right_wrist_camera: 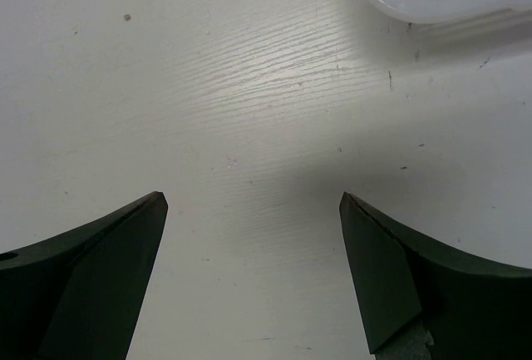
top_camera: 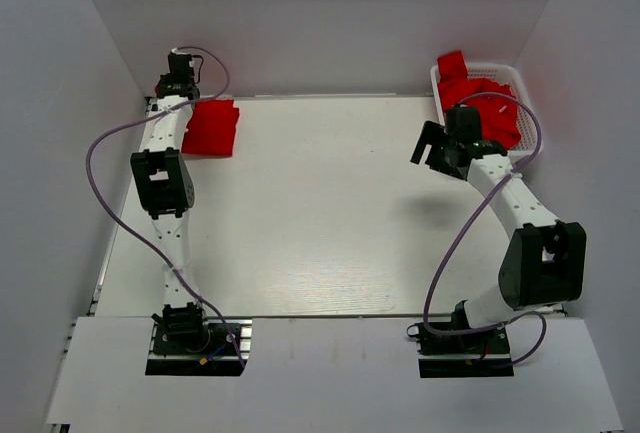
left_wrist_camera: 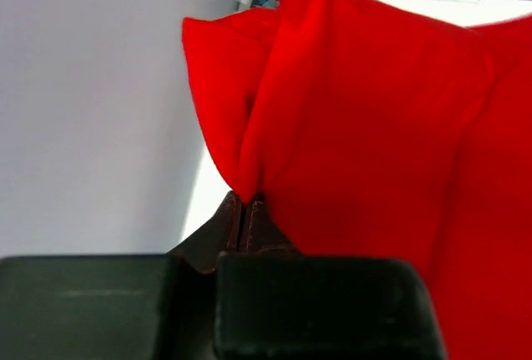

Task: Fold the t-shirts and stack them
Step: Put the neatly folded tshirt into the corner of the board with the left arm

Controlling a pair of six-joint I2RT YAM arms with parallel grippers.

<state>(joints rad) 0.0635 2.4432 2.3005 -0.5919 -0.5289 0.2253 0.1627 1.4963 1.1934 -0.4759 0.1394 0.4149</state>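
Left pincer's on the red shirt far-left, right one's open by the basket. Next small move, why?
Probably open the left pincer: it is shut on a fold of the red shirt, which looks folded and resting on the table. The right pincer hangs open and empty beside the basket, ready for another.

I saw the white, wood-grained tabletop (right_wrist_camera: 249,86) spread beneath the right tool (right_wrist_camera: 253,202), flecked with a few small dark specks. A white slotted basket (right_wrist_camera: 432,2) sat on it ahead of that tool and off to its right. A plain pale wall (left_wrist_camera: 91,110) stood close on the left of the left tool (left_wrist_camera: 247,209).
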